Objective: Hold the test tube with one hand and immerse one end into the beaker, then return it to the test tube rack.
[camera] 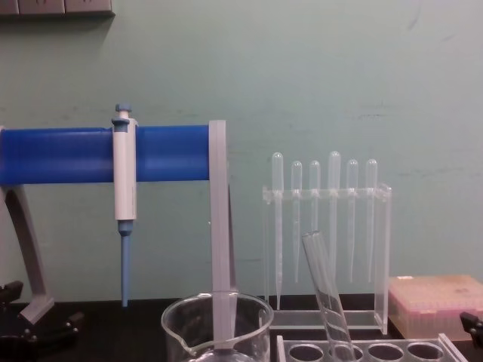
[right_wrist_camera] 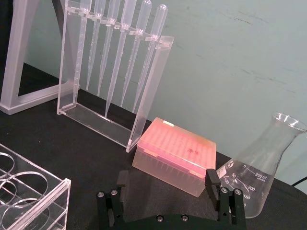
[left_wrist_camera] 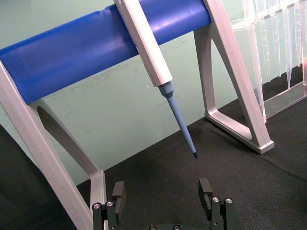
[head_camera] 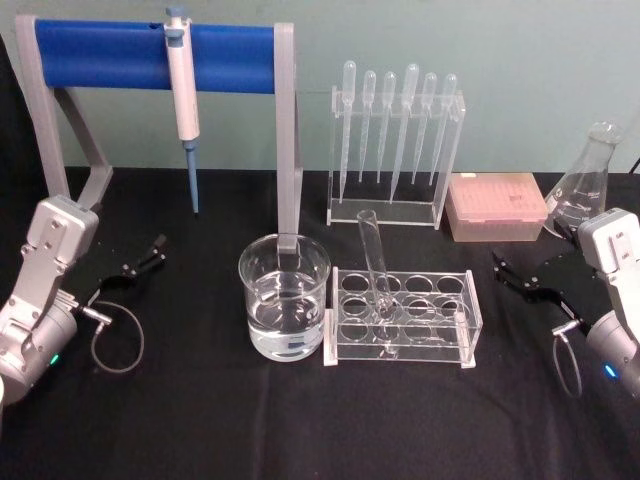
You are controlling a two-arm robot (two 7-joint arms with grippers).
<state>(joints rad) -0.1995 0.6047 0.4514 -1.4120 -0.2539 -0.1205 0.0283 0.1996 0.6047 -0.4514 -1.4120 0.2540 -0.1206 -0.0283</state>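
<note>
The test tube (head_camera: pixel 375 270) leans tilted in a clear rack (head_camera: pixel 455 322), rounded end down in a hole, open rim up; in the chest view the test tube (camera: pixel 325 290) stands right of the beaker (camera: pixel 217 326). The beaker (head_camera: pixel 284 297), holding clear liquid, sits just left of the rack. My left gripper (head_camera: pixel 140 258) rests open at the table's left, well away from the beaker; its fingers (left_wrist_camera: pixel 205 189) hold nothing. At the right, past the rack, my right gripper (head_camera: pixel 512 275) is open too, with nothing between its fingers (right_wrist_camera: pixel 211 179).
A white-and-blue pipettor (head_camera: pixel 184 95) hangs on a blue-barred stand (head_camera: pixel 100 55) at back left. Behind the rack stand a pipette holder (head_camera: pixel 395 150) with several plastic pipettes, a pink tip box (head_camera: pixel 495 205) and a conical flask (head_camera: pixel 585 185).
</note>
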